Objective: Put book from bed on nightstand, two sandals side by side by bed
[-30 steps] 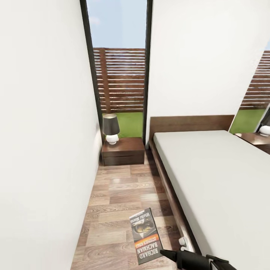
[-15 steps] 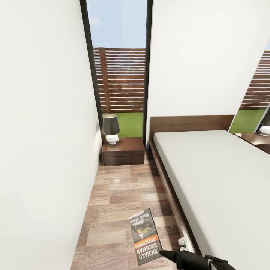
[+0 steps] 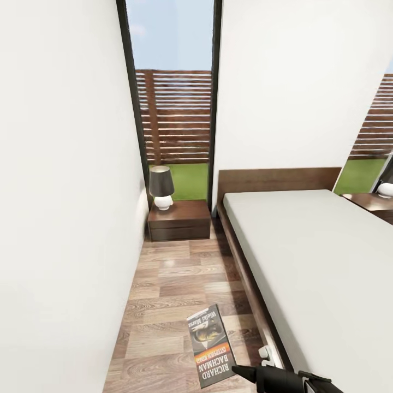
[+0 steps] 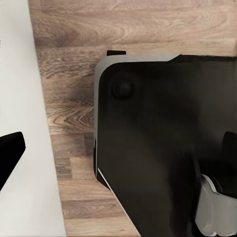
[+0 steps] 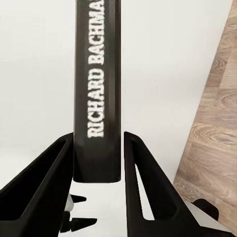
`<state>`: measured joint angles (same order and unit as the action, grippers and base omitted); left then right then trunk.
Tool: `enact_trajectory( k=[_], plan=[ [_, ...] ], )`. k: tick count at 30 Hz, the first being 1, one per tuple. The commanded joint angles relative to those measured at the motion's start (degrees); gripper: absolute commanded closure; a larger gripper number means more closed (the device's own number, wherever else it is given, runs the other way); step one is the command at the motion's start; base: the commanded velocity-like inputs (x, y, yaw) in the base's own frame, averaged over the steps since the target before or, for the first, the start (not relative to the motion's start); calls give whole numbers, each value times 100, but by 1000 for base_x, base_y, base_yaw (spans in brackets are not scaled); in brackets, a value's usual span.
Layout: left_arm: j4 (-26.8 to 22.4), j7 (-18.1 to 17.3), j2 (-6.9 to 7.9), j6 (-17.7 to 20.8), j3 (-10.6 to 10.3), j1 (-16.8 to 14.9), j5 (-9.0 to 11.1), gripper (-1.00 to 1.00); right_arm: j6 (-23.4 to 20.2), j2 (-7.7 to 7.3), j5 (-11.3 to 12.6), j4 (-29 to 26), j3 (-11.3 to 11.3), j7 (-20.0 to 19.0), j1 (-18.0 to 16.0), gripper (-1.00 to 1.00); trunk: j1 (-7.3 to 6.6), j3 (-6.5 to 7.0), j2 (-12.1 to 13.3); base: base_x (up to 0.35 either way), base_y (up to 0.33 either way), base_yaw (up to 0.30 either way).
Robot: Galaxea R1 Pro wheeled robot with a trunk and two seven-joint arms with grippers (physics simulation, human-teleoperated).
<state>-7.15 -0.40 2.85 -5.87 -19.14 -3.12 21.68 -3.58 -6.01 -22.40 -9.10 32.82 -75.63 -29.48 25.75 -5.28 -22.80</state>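
Note:
The book (image 3: 210, 344), dark with an orange band and white "RICHARD BACHMAN" lettering, hangs above the wood floor beside the bed (image 3: 316, 256). My right gripper (image 3: 240, 371) is shut on its near edge at the bottom of the head view. In the right wrist view the book's spine (image 5: 97, 98) stands between the two black fingers of the right gripper (image 5: 98, 143). A dark brown nightstand (image 3: 180, 218) stands ahead at the window, left of the headboard. One black fingertip (image 4: 10, 153) of my left gripper shows against the white wall. The sandals are out of view.
A lamp (image 3: 161, 188) with a dark shade and white base takes the nightstand's left part. A white wall (image 3: 60, 218) borders the narrow floor strip on the left. A second nightstand (image 3: 376, 204) stands beyond the bed. My dark base (image 4: 163, 148) shows over the floor.
The book and my right gripper have edged very slightly to the left. Everything else is unchanged.

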Motion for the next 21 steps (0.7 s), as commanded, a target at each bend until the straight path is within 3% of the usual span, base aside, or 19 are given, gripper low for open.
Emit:
enact_trajectory(
  k=[1, 9, 21],
  plan=[
    [5, -4, 5, -55, -46, -5, 58, -100, -38, 2, -44, -4, 49, -25, -5, 100, 3, -12, -12, 0, 0, 0],
    [24, -4, 4, -216, -71, -5, 39, -100, -38, 3, -45, -4, 36, -23, -5, 100, 3, -12, -12, 31, 0, 0],
    [29, -4, 2, -246, -69, -3, 37, -100, -38, 33, -46, -4, 32, -22, -5, 100, 3, -12, -12, 285, 0, 0]
  ],
)
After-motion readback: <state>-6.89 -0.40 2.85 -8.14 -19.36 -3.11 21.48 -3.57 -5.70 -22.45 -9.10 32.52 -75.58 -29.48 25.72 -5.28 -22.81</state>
